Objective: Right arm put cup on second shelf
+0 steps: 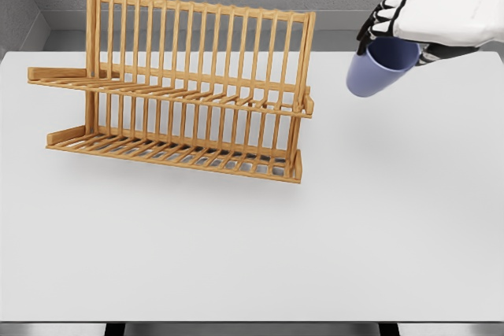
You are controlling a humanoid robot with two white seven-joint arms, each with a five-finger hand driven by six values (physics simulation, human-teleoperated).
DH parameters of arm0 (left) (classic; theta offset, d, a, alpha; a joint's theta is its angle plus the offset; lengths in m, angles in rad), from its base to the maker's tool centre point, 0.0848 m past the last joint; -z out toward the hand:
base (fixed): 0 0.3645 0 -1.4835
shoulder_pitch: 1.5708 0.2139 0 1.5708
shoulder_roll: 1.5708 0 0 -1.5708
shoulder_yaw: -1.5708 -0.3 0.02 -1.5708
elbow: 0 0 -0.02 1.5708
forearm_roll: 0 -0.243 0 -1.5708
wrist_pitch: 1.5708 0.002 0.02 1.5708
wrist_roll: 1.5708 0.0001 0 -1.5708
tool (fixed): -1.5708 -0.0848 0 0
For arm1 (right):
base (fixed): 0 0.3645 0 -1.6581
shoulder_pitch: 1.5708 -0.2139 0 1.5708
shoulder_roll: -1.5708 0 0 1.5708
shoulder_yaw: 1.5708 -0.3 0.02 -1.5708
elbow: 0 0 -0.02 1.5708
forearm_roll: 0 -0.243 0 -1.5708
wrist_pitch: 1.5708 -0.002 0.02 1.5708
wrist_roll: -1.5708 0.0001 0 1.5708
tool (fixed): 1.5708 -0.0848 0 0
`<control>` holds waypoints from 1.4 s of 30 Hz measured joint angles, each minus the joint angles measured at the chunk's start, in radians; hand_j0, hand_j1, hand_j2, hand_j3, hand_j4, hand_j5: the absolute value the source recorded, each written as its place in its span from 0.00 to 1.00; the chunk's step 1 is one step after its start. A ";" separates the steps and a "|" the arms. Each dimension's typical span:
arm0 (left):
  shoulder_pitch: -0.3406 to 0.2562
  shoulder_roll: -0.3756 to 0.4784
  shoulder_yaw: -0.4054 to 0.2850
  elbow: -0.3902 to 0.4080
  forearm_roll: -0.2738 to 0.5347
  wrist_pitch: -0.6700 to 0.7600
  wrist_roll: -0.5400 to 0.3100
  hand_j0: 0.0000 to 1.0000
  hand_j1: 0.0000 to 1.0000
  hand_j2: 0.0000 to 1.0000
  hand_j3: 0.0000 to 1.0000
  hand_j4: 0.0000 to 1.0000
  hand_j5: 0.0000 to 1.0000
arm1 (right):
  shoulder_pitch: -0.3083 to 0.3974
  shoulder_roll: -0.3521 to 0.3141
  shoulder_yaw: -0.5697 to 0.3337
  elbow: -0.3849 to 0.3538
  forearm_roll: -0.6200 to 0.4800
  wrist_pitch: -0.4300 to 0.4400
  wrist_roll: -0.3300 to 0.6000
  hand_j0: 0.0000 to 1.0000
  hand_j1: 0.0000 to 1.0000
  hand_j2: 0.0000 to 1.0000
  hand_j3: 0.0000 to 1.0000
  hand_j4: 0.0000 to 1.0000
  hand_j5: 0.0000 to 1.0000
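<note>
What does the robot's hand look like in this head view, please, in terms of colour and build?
Only the right hand shows, entering from the upper right. Its back is a smooth, rounded white shell. The fingers are segmented, with white links separated by black joints. No cables, markings or sleeve are visible. The left arm is out of view.

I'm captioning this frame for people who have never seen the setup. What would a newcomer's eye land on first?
First, the two-tier slatted wooden dish rack, standing left of centre on the plain white table with both shelves bare. Next, at the upper right, the white five-finger right hand holds a blue-violet cup tilted in the air, to the right of the rack and apart from it.
</note>
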 measured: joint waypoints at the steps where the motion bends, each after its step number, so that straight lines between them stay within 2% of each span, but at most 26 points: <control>1: 0.000 0.000 0.000 0.000 0.000 0.000 0.000 1.00 1.00 1.00 1.00 1.00 1.00 | 0.000 0.001 0.000 -0.014 0.000 0.008 0.000 0.64 0.64 0.64 0.64 0.64 0.64; 4: 0.000 0.000 0.000 0.000 0.000 0.000 0.000 1.00 1.00 1.00 1.00 1.00 1.00 | -0.011 0.005 -0.001 -0.053 -0.001 0.033 0.000 0.63 0.63 0.63 0.63 0.63 0.63; 9: 0.000 0.000 0.000 0.000 0.000 0.000 0.000 1.00 1.00 1.00 1.00 1.00 1.00 | -0.028 0.029 -0.002 -0.074 -0.003 0.050 0.000 0.64 0.64 0.64 0.64 0.64 0.64; 20: 0.000 0.000 0.000 0.000 0.000 0.000 0.000 1.00 1.00 1.00 1.00 1.00 1.00 | -0.038 0.056 -0.002 -0.086 -0.005 0.051 0.001 0.64 0.64 0.64 0.64 0.64 0.64; 42: 0.000 0.000 0.000 0.000 0.000 0.000 0.000 1.00 1.00 1.00 1.00 1.00 1.00 | -0.055 0.157 0.021 -0.086 -0.008 0.051 0.000 0.65 0.65 0.65 0.65 0.65 0.65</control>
